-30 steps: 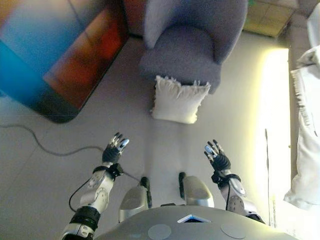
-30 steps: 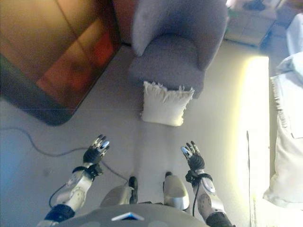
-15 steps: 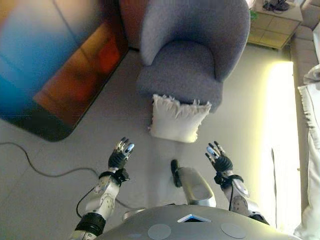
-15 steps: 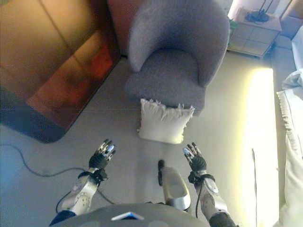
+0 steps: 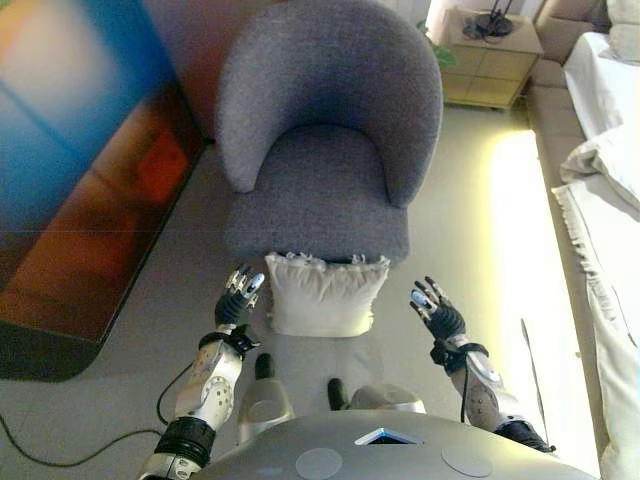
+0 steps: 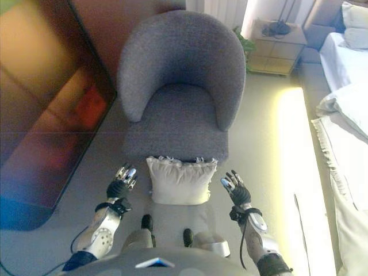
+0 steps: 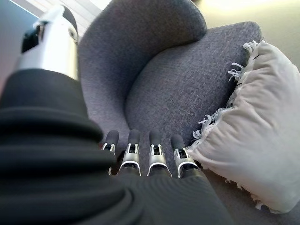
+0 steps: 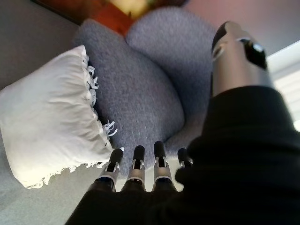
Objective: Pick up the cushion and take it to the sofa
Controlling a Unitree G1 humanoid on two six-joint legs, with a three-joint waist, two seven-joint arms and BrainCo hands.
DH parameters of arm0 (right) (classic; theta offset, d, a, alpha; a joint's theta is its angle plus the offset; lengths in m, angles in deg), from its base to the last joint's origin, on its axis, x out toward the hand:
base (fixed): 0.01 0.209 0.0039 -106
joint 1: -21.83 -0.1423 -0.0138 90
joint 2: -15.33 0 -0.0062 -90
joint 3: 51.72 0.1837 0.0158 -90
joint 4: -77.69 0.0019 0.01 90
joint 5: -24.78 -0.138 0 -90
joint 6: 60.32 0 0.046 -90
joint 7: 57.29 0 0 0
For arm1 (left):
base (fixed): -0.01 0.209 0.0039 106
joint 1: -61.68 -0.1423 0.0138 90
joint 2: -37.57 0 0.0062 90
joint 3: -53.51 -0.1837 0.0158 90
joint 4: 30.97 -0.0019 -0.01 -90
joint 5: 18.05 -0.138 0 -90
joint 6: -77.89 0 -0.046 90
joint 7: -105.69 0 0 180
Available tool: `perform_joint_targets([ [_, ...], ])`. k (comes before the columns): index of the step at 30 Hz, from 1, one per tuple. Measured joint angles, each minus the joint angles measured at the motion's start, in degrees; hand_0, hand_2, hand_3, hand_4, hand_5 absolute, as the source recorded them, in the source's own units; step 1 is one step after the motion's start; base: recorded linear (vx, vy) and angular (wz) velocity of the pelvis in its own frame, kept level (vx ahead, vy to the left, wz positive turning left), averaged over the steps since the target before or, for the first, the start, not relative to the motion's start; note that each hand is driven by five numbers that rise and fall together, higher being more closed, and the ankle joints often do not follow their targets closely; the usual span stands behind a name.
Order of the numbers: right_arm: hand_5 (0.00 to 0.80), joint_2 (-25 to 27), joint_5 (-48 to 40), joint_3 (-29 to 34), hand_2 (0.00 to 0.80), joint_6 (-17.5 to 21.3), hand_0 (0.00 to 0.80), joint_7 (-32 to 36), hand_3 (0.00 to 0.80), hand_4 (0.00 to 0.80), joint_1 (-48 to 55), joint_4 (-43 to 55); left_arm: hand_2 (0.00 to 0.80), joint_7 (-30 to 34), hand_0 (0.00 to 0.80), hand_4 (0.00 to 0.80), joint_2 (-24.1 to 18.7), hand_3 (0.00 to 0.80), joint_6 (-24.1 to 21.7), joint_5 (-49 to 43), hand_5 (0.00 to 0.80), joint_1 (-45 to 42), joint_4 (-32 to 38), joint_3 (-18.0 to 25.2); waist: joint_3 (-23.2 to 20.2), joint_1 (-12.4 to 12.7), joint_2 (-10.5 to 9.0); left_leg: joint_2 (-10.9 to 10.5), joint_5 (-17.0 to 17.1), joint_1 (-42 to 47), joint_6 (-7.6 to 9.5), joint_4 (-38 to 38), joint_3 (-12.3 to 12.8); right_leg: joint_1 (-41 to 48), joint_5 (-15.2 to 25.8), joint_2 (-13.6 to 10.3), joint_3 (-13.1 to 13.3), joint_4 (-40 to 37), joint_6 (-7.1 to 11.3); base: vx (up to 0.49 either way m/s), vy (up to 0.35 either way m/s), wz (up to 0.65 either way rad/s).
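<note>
A white fringed cushion [image 5: 320,295] lies on the floor, leaning against the front of a grey armchair [image 5: 318,170]. My left hand [image 5: 238,297] is open just left of the cushion, apart from it. My right hand [image 5: 433,309] is open a little to the cushion's right. Both hold nothing. In the left wrist view the cushion [image 7: 255,140] shows beside my straight fingers [image 7: 150,154]. In the right wrist view the cushion [image 8: 49,124] lies left of my fingers [image 8: 136,171], with the armchair [image 8: 140,89] behind it.
A dark glossy panel [image 5: 70,180] stands at the left. A white bed [image 5: 605,200] runs along the right side. A small wooden side table [image 5: 490,45] stands at the back right. A black cable [image 5: 60,455] lies on the floor at lower left.
The camera has moved forward: armchair and cushion now sit lower and nearer. Both hands, still open, now flank the cushion closely.
</note>
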Motion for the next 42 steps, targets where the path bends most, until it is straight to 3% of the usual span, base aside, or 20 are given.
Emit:
perform_joint_targets([
  [1,0.000,0.1,0.0,0.2,0.000,0.0,0.000,0.2,0.000,0.000,-0.1,0.0,0.000,0.0,0.000,0.000,0.0,0.000,-0.2,0.1,0.000,0.1,0.0,0.5,0.5,0.0,0.50,0.2,0.2,1.3,0.31,-0.2,0.6,0.8,-0.8,-0.2,0.0,0.1,0.31,0.194,0.104,-0.71],
  [2,0.000,0.5,0.0,0.3,0.000,0.0,0.000,0.5,0.000,0.000,-0.3,0.0,0.000,0.0,0.000,0.000,0.1,0.000,-0.5,0.6,0.000,0.0,0.0,0.9,0.9,0.0,1.58,0.7,1.4,2.7,1.76,-0.1,1.5,1.1,-2.1,-0.1,-0.6,0.8,0.73,0.183,0.093,-0.78],
  [3,0.000,1.4,0.0,0.3,0.000,0.1,0.000,0.6,0.000,0.000,-0.4,0.2,0.000,0.0,0.000,0.000,0.4,0.000,-0.8,1.6,0.000,-0.1,-0.3,1.0,1.2,-0.1,3.80,1.2,4.5,4.2,2.59,0.2,2.1,1.3,-3.5,0.5,-1.6,1.7,1.46,0.177,0.085,-0.56],
  [4,0.000,1.2,0.0,0.4,0.000,0.0,0.000,0.5,0.000,0.000,-0.1,-0.1,0.000,0.1,0.000,0.000,0.3,0.000,-0.8,2.4,0.000,-0.1,-1.0,1.4,1.4,-0.8,4.25,1.3,3.9,5.0,-3.19,-0.3,2.8,0.9,-5.2,-0.1,-2.1,3.4,2.55,0.159,0.070,-0.29],
  [7,0.000,-0.2,-0.1,0.3,0.000,-0.1,0.000,0.5,0.000,0.000,0.8,1.2,0.000,0.2,0.000,0.000,-1.3,0.000,-1.0,4.0,0.000,0.6,-1.0,3.2,1.1,-1.5,1.83,-3.1,4.4,5.7,-1.67,-2.8,4.9,-2.1,-8.8,-5.1,-4.1,7.9,5.65,0.132,0.033,-0.08],
  [10,0.000,-1.9,-0.7,0.3,0.000,-0.1,0.000,0.2,0.000,0.000,1.1,1.5,0.000,0.4,0.000,0.000,-3.1,0.000,-1.0,4.1,0.000,0.9,-0.9,3.2,0.9,-1.5,0.91,-5.8,4.2,6.0,-0.19,-3.2,5.1,-2.0,-9.8,-7.9,-5.0,8.1,7.37,0.083,0.026,0.06],
  [13,0.000,-2.5,-0.6,0.4,0.000,-0.1,0.000,-0.6,0.000,0.000,0.3,1.6,0.000,1.2,0.000,0.000,-3.3,0.000,-1.1,4.7,0.000,0.8,-0.9,3.4,1.6,-0.4,0.93,-6.2,2.7,5.4,-0.09,-0.3,4.7,-1.9,-10.4,-8.4,-5.1,8.5,7.68,0.162,0.144,0.05],
  [19,0.000,-1.0,-0.7,0.8,0.000,-0.1,0.000,-0.4,0.000,0.000,-0.4,1.3,0.000,2.2,0.000,0.000,-2.3,0.000,-1.4,5.6,0.000,-0.3,-0.9,2.4,2.7,0.3,3.81,-5.8,1.7,2.9,0.62,1.7,5.1,-3.2,-10.3,-8.3,-6.4,9.3,7.69,0.158,0.224,0.09],
  [22,0.000,-1.2,-1.2,0.8,0.000,-0.2,0.000,-0.2,0.000,0.000,-1.3,1.3,0.000,2.2,0.000,0.000,-2.3,0.000,-1.6,5.5,0.000,-0.2,-0.5,2.6,2.9,1.9,2.79,-6.2,1.5,2.9,0.84,1.5,5.3,-4.6,-10.5,-9.1,-7.5,11.2,8.06,0.173,0.225,-0.16],
  [23,0.000,-1.4,-1.4,0.8,0.000,-0.2,0.000,-0.1,0.000,0.000,-1.8,1.3,0.000,2.1,0.000,0.000,-2.3,0.000,-1.7,5.5,0.000,-0.2,-0.5,2.7,2.9,2.4,2.45,-6.5,0.9,3.0,1.25,1.7,5.3,-4.9,-10.5,-9.4,-8.4,12.1,8.16,0.171,0.257,-0.35],
  [27,0.000,-3.0,-1.9,0.6,0.000,-0.2,0.000,-0.3,0.000,0.000,-4.3,1.2,0.000,2.3,0.000,0.000,-2.7,0.000,-1.8,3.1,0.000,0.8,-0.8,2.6,3.1,3.4,3.01,-6.8,-1.6,4.8,2.34,4.0,4.9,-12.3,-8.8,-10.2,-11.0,30.2,10.03,0.172,0.203,-0.19],
  [30,0.000,-4.0,-1.5,0.0,0.000,-0.2,0.000,-0.3,0.000,0.000,-4.5,1.0,0.000,2.5,0.000,0.000,-3.9,0.000,-1.8,2.8,0.000,0.8,-0.5,2.9,1.8,3.6,4.01,-6.4,-1.1,6.7,3.14,1.6,5.9,-14.2,-7.2,-13.2,-17.2,32.8,8.69,0.203,0.008,-0.24],
  [32,0.000,-4.0,-0.5,-0.4,0.000,-0.2,0.000,-0.2,0.000,0.000,-4.5,1.1,0.000,2.2,0.000,0.000,-4.1,0.000,-1.7,3.1,0.000,0.8,-0.4,4.4,1.5,3.5,4.24,-6.5,-1.0,7.1,3.37,0.8,7.4,-15.2,-7.7,-17.6,-18.1,28.0,9.24,0.193,-0.144,-0.26],
  [33,0.000,-4.0,-0.4,-0.5,0.000,-0.3,0.000,-0.2,0.000,0.000,-4.2,1.3,0.000,2.1,0.000,0.000,-4.1,0.000,-1.7,3.6,0.000,0.8,-0.1,4.8,1.5,3.4,4.18,-6.5,-1.0,7.1,3.33,0.5,7.9,-15.5,-6.9,-19.8,-17.5,23.2,10.52,0.182,-0.168,-0.25],
  [36,0.000,-4.1,-0.3,-1.8,0.000,-1.3,0.000,-0.2,0.000,0.000,-3.5,1.0,0.000,2.1,0.000,0.000,-4.3,0.000,-1.8,4.0,0.000,0.5,0.2,5.1,0.7,3.3,2.30,-7.1,-0.9,7.3,2.57,-0.5,8.2,-14.9,-1.0,-25.4,-15.9,7.4,17.68,0.203,-0.173,-0.10],
  [37,0.000,-4.2,-0.3,-1.9,0.000,-1.9,0.000,-0.2,0.000,0.000,-3.5,0.9,0.000,2.3,0.000,0.000,-4.3,0.000,-1.9,4.1,0.000,0.5,0.2,5.0,0.5,3.2,1.03,-6.9,-0.8,7.7,1.41,-0.6,7.9,-13.9,1.3,-26.0,-15.4,3.2,18.26,0.262,-0.174,0.10],
  [39,0.000,-4.9,-0.3,-1.6,0.000,-2.4,0.000,-0.2,0.000,0.000,-3.4,-1.0,0.000,3.5,0.000,0.000,-4.6,0.000,-1.9,4.2,0.000,0.1,-0.2,4.7,0.3,3.0,-1.41,-6.3,-0.8,8.7,-1.18,-1.4,6.3,-10.4,6.3,-25.4,-14.1,-1.3,18.83,0.289,-0.202,0.43],
  [40,0.000,-4.8,-0.3,-1.2,0.000,-2.5,0.000,-0.3,0.000,0.000,-3.3,-2.4,0.000,4.1,0.000,0.000,-4.0,0.000,-1.9,4.3,0.000,-0.1,-0.3,4.1,0.3,3.0,-1.06,-4.5,-0.8,9.4,-1.38,-2.0,5.6,-9.4,8.4,-23.5,-14.2,-0.5,18.22,0.277,-0.225,0.65],
  [42,0.000,-2.9,-0.4,-0.8,0.000,-2.9,0.000,-0.4,0.000,0.000,-3.0,-2.7,0.000,5.5,0.000,0.000,-2.1,0.000,-1.9,4.3,0.000,-1.6,0.4,3.3,0.0,3.1,1.00,-1.3,-0.9,10.2,-1.54,-1.7,5.2,-8.4,6.4,-19.7,-14.8,0.3,16.56,0.228,-0.201,0.42],
])
